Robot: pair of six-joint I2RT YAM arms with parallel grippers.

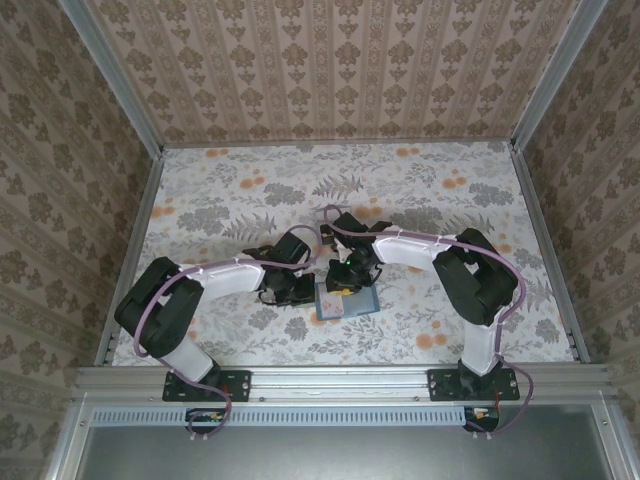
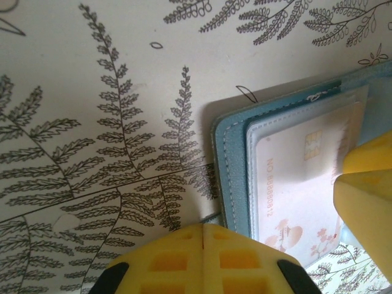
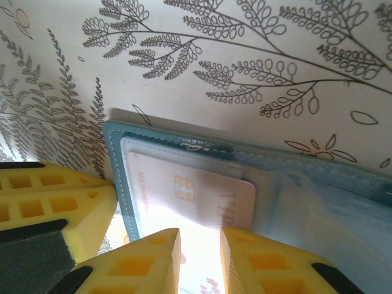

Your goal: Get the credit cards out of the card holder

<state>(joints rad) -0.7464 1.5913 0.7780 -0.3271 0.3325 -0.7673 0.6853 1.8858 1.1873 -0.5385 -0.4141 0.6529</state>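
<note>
On the fern-print table the open card holder lies just right of the closed left gripper — its pale credit card sits directly under the slightly parted fingers of the right gripper, the nearer arm.

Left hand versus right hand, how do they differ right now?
The left hand has its fingers pressed together; the right hand has a gap between its fingers. The left hand sits at the holder's edge; the right hand is over the card. Both have yellow fingers.
</note>
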